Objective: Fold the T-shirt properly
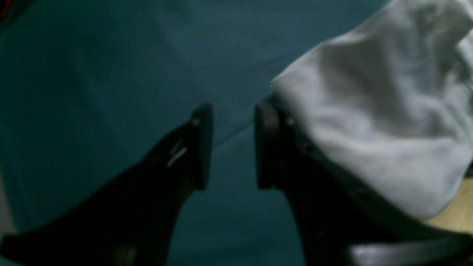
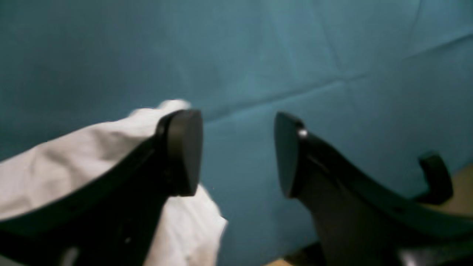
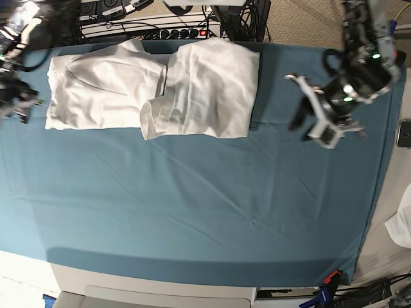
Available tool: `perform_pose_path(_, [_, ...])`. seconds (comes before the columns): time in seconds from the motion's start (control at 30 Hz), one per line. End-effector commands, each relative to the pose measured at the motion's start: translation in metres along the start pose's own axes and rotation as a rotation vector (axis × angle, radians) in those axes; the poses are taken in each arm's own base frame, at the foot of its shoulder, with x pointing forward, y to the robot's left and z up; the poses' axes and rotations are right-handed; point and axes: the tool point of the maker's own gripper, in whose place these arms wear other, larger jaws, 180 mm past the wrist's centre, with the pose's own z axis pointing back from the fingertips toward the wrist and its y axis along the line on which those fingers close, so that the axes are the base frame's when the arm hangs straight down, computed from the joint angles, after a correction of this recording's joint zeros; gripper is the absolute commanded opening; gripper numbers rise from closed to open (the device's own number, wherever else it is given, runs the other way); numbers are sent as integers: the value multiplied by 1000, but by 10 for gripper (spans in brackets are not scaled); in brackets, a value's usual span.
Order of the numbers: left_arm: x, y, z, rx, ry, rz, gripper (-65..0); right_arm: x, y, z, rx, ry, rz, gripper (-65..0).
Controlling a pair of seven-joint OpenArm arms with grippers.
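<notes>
T-shirt (image 3: pixel 154 90), white and partly folded, lying along the far edge of the teal table cover (image 3: pixel 192 212), wrinkled. Left gripper (image 1: pixel 232 147) beside the T-shirt's outer end, jaws parted a moderate gap with only cover between them, nothing held; cloth bunches just behind one finger. Right gripper (image 2: pixel 238 155) at the T-shirt's opposite end, jaws spread wide and empty. Power strip with cables (image 3: pixel 160 29) beyond the T-shirt; small white cloth scrap (image 3: pixel 401 224) off the cover's corner, well apart.
</notes>
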Motion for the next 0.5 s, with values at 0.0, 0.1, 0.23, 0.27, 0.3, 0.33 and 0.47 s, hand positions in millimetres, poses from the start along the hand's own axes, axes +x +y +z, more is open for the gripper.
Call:
perform_pose_path(0.0, [6, 5, 8, 8, -33, -5, -443, 9, -17, 3, -5, -22, -21, -311])
perform_pose_path(0.1, [-4, 10, 17, 19, -16, 23, -443, -12, -38, -6, 110, 46, -159, -272])
perform_pose_path(0.23, [-10, 8, 19, 13, 3, 31, -443, -44, -32, -20, 347, 151, -328, -267])
perform_pose_path(0.27, [-11, 9, 19, 15, 10, 30, -443, -50, -29, -22, 397, 168, -373, -267])
perform_pose_path(0.3, [-12, 10, 19, 22, 13, 26, -443, -56, -25, -22, 445, 182, -410, -267])
perform_pose_path(0.33, [-13, 11, 19, 27, 18, 23, -443, -61, -22, -21, 488, 197, -441, -267])
perform_pose_path(0.47, [-16, 16, 19, 54, 37, 6, -443, -62, -15, -22, 573, 150, -540, -267])
